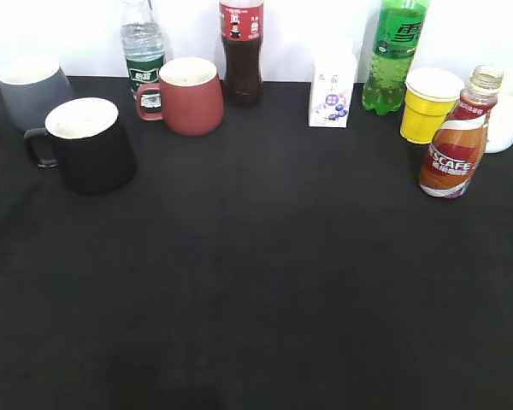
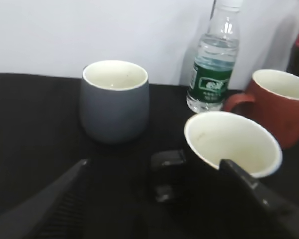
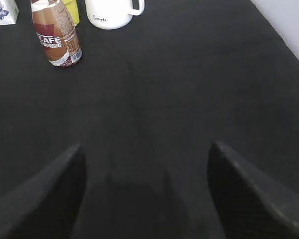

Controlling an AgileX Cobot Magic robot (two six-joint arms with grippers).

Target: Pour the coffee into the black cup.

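The coffee bottle [image 1: 454, 145], small and curvy with a NESCAFE label and no cap, stands upright at the right of the black table; it also shows at the top left of the right wrist view [image 3: 55, 37]. The black cup [image 1: 90, 145], white inside, stands at the left with its handle pointing left. In the left wrist view the black cup [image 2: 229, 149] is just ahead, and its handle [image 2: 167, 172] lies between the fingers of my open left gripper [image 2: 154, 172]. My right gripper [image 3: 145, 154] is open and empty over bare cloth, well short of the bottle. Only the tip of my left gripper shows at the left edge of the exterior view.
A grey mug [image 1: 30, 90], water bottle [image 1: 143, 47], brick-red mug [image 1: 188, 94] and dark drink bottle [image 1: 241, 51] line the back left. A small carton [image 1: 332, 90], green bottle [image 1: 395, 55], yellow cup [image 1: 429, 104] and white mug [image 1: 509, 120] stand at the back right.
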